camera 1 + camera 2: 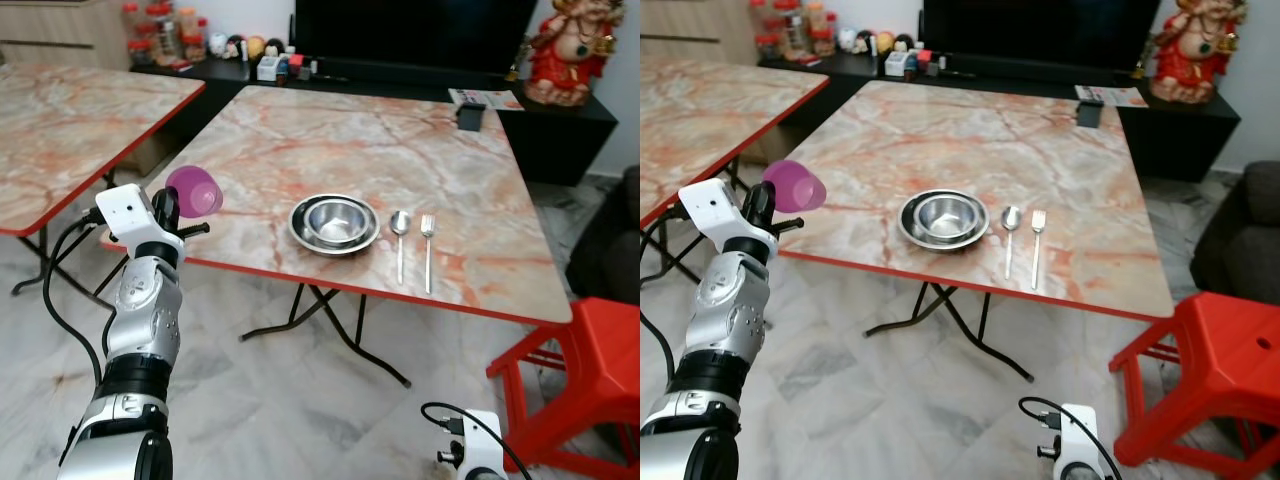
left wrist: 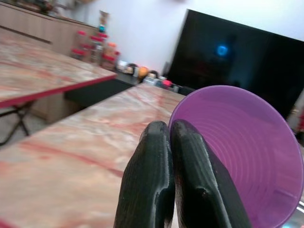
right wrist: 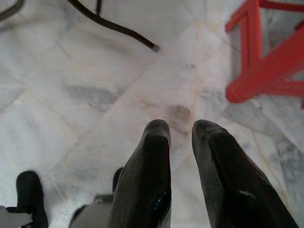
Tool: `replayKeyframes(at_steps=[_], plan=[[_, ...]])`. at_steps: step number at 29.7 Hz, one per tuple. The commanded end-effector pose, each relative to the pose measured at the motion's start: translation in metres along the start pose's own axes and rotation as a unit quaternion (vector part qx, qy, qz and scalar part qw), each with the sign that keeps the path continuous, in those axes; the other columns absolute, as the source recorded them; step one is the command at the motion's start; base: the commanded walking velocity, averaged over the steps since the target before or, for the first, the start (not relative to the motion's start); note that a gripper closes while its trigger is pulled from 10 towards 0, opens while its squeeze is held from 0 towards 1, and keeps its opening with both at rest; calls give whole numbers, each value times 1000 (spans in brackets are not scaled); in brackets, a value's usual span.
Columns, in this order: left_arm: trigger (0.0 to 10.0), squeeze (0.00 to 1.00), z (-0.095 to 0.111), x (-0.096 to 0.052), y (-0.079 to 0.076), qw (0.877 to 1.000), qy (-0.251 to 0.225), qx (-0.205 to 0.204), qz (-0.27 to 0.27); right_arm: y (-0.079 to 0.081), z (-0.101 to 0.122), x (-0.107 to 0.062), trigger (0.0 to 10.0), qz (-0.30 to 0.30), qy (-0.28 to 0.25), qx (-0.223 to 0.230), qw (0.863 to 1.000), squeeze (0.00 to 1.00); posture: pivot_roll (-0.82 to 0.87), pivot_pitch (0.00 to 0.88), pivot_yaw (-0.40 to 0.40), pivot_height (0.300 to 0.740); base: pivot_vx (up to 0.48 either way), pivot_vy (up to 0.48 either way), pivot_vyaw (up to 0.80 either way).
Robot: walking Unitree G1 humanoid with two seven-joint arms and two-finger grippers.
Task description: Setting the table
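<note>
Two black fingers [image 2: 190, 180] of the left gripper [image 2: 170, 137] sit pressed together on the rim of a purple cup [image 2: 242, 156], one finger inside the wall, so the jaws are pinching the cup. The left wrist view looks straight into the cup's ribbed interior, which the head views do not give; they show instead the cup [image 1: 194, 191] held in the air over the near left corner of the marble-patterned bench [image 1: 400, 150], lying on its side with its long axis roughly level and its base toward the bench. The right gripper [image 3: 180, 130] hangs low over the pale marble floor [image 3: 71, 95], its jaws slightly apart and holding nothing; its wrist view takes in a red stool [image 3: 266, 57] and a black bench leg [image 3: 118, 31]. On the bench, near its front edge, a steel bowl [image 1: 336, 220] sits inside a steel plate [image 1: 300, 232], with a spoon [image 1: 400, 235] just beside it and a fork [image 1: 428, 245] beside the spoon, both handles pointing toward the robot. A second bench [image 1: 70, 130] stands to the left, a dark television [image 1: 410, 30] and cluttered low cabinet behind, and the red stool [image 1: 590, 370] at the right front corner.
</note>
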State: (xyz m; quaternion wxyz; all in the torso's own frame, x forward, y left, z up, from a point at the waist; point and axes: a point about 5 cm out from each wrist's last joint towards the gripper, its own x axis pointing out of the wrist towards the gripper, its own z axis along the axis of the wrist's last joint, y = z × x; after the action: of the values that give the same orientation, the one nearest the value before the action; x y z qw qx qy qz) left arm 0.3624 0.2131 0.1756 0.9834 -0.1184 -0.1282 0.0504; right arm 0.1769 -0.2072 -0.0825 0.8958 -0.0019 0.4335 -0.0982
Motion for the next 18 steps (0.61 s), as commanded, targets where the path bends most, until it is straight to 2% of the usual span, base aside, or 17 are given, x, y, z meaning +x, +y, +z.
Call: replayKeyframes(at_steps=[1, 15, 18], plan=[[10000, 0, 4, 4, -2, 1000, -3, 1, -2, -1, 3, 0, 10000, -5, -6, 2, 1000, 0, -24, 0, -22, 740, 292, 0, 0], [10000, 0, 6, 5, 2, 1000, -9, -6, 10, -3, 8, 2, 10000, -4, -11, 5, 1000, 0, -23, 0, -33, 740, 327, 0, 0], [10000, 0, 9, 6, -1, 1000, -14, -2, 5, -1, 9, 2, 10000, 2, -13, -6, 1000, 0, -12, 0, -39, 740, 345, 0, 0]])
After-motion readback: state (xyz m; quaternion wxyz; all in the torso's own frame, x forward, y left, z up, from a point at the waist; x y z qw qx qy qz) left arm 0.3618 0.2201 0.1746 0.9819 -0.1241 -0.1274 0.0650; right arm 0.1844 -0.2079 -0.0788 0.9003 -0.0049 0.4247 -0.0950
